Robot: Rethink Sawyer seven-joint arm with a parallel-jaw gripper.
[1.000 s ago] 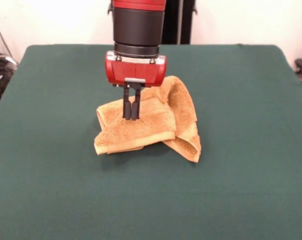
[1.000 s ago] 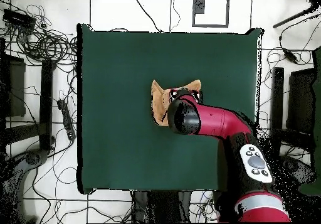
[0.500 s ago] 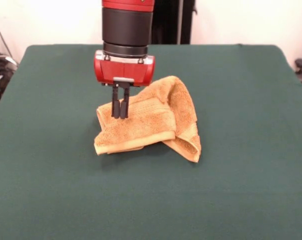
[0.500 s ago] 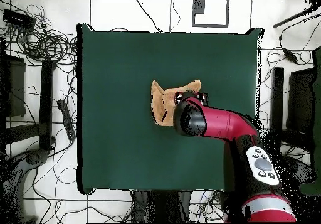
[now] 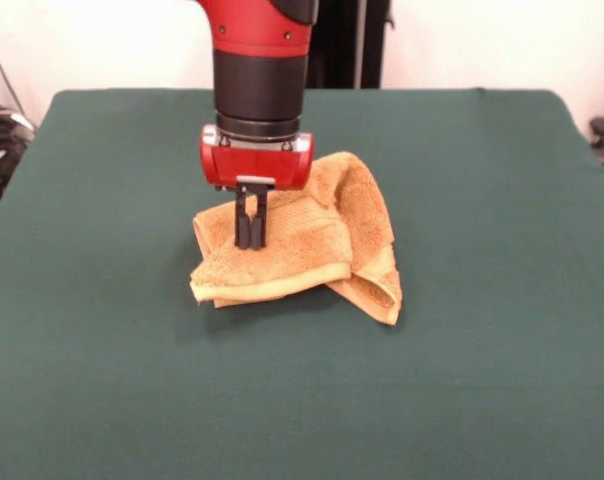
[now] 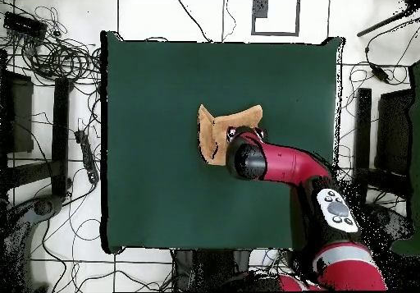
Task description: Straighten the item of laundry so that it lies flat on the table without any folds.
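The large rectangular desk covered in dark green cloth (image 5: 482, 330) fills most of the front view, and in the overhead view (image 6: 148, 142) it takes the middle of the frame. Around it in the overhead view lie a pale tiled floor (image 6: 189, 15) and tangles of black cables (image 6: 49, 52) at the upper left.

The red and black robot arm (image 5: 260, 60) comes down from the top of the front view, left of centre; in the overhead view (image 6: 287, 162) it reaches in from the lower right and hides the right part of the cloth below it.

The small mustard-yellow terry hand towel (image 5: 322, 250) lies rumpled just left of the frame's centre, one layer folded over another, with a thick rolled hem along its lower edge and a corner hanging down at the lower right. In the overhead view (image 6: 215, 130) it sits near the desk's middle.

The tool (image 5: 251, 235) stands upright over the towel's left half, its two black fingers (image 5: 244, 225) pressed together with their tips at the cloth; I cannot tell whether any cloth is pinched between them.
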